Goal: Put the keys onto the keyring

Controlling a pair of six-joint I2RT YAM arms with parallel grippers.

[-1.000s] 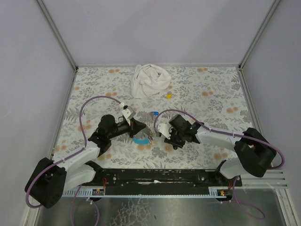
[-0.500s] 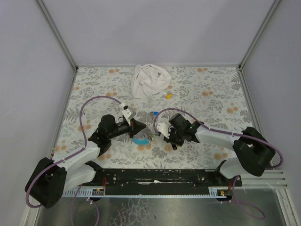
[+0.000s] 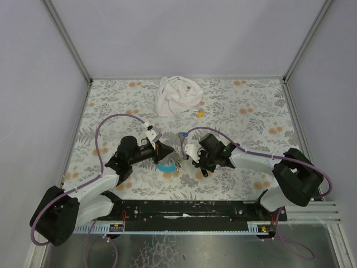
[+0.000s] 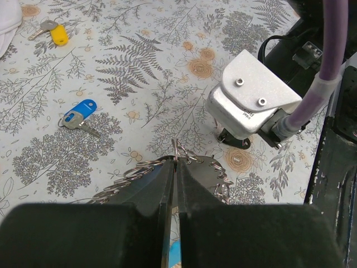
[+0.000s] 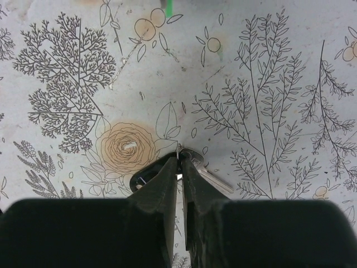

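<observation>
My left gripper [image 4: 175,162] [image 3: 170,153] is shut on the thin metal ring of the keyring [image 4: 175,148]; small linked rings hang off both sides of its fingers. The strap's blue side [image 3: 165,167] lies on the table below it. My right gripper [image 5: 179,163] [image 3: 188,158] is low over the table just right of the left one, jaws pinched on a silver key [image 5: 215,180] with a dark head. A blue-capped key [image 4: 78,119] [image 3: 182,134] lies loose behind both grippers. A green sliver [image 5: 167,6] shows at the top edge of the right wrist view.
A crumpled white cloth [image 3: 177,95] sits at the back centre, with a yellow-capped key [image 3: 199,113] [image 4: 53,33] beside it. The right arm's wrist housing [image 4: 251,100] is close in front of my left gripper. Floral table cover [image 3: 251,117] spreads all round.
The right gripper has slid left toward the left gripper and its jaws have narrowed onto the key. The left gripper has held still, shut on the ring.
</observation>
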